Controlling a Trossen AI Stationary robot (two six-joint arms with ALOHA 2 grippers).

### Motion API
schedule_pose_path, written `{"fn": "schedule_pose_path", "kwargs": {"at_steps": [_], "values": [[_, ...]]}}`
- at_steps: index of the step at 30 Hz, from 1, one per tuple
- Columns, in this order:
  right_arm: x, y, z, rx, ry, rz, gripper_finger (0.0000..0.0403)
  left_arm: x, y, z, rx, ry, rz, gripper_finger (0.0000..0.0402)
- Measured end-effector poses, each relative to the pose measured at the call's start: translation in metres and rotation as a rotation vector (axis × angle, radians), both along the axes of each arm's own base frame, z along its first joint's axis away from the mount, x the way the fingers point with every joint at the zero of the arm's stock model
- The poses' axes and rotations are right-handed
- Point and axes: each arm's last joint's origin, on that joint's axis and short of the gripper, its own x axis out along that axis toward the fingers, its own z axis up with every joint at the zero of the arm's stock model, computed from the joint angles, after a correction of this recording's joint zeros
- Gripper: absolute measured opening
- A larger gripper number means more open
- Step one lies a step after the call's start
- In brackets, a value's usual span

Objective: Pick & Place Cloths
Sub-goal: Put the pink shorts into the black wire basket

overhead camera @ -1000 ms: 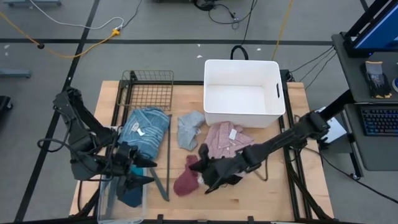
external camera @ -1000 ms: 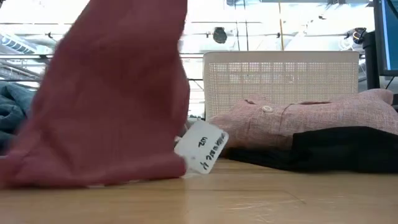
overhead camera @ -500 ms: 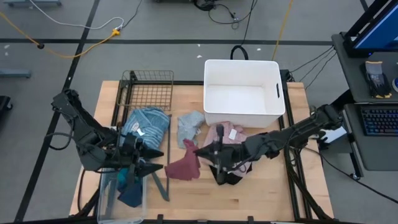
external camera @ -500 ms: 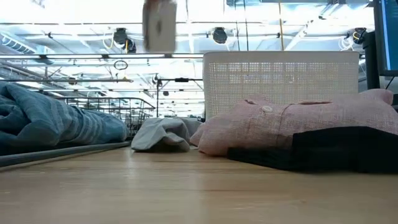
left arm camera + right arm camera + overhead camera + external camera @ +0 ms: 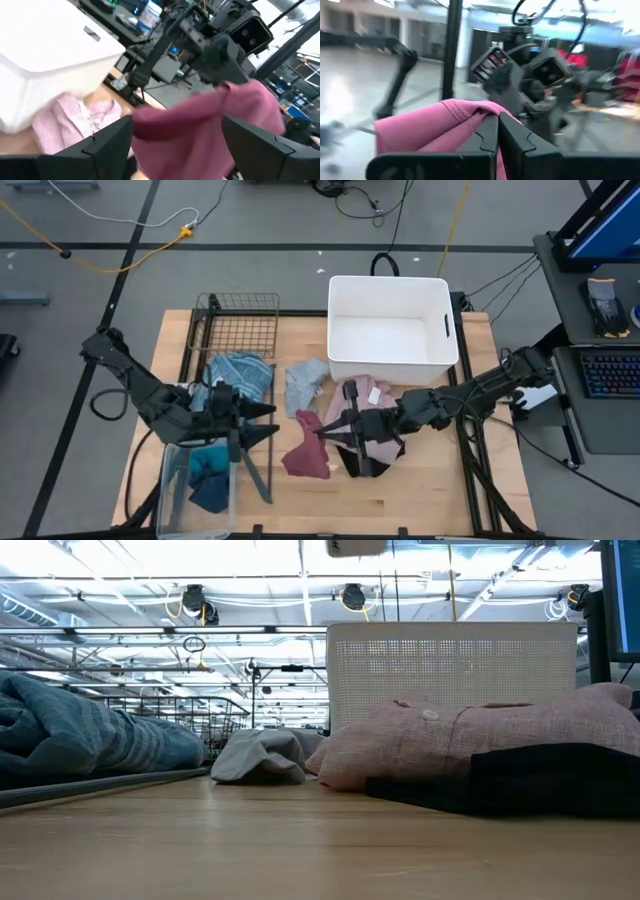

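Maroon cloth [image 5: 308, 448] hangs at lower centre of the overhead frame, pinched in our right gripper [image 5: 327, 433], whose fingers are clamped together on it. Our left gripper [image 5: 268, 423] faces it from centre left, fingers spread wide, holding nothing, above the clear bin [image 5: 170, 490].

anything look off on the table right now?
Nothing odd: the blue striped top just lies on the table by the wire basket. All routine: the right gripper holds the maroon cloth in the air, the open left gripper facing it. The white tub is empty.
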Motion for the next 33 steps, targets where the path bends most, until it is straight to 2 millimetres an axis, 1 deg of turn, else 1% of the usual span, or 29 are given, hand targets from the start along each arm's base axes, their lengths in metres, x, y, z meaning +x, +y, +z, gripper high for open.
{"fn": "schedule_pose_path", "kwargs": {"at_steps": [3, 6, 10, 14, 19, 24, 28, 33], "values": [[0.003, -0.007, 0.000, 0.118, 0.028, 0.097, 0.0000, 0.008, 0.002, 0.000, 0.045, -0.011, 0.021, 0.0310], [0.006, -0.016, 0.000, 0.219, 0.067, 0.210, 0.0000, 0.012, 0.002, -0.001, 0.104, -0.007, 0.023, 0.0310], [0.008, -0.024, 0.000, 0.272, 0.119, 0.401, 0.0000, 0.012, 0.003, 0.000, 0.164, -0.004, 0.020, 0.0310], [0.007, -0.028, 0.000, 0.283, 0.166, 0.574, 0.0000, 0.012, 0.002, -0.001, 0.206, 0.004, 0.011, 0.0310], [0.003, -0.026, -0.001, 0.247, 0.209, 0.795, 0.0000, 0.011, 0.002, -0.002, 0.215, 0.021, 0.007, 0.0310], [-0.004, -0.021, 0.004, 0.188, 0.174, 0.985, 0.0000, 0.011, 0.002, -0.005, 0.191, 0.036, 0.011, 0.0310], [-0.008, -0.017, 0.010, 0.147, 0.116, 1.071, 0.0000, 0.011, 0.002, -0.005, 0.190, 0.038, 0.011, 0.0310], [-0.009, -0.014, 0.011, 0.179, 0.118, 1.059, 0.0000, 0.011, 0.002, -0.005, 0.186, 0.037, 0.011, 0.0310]]}}
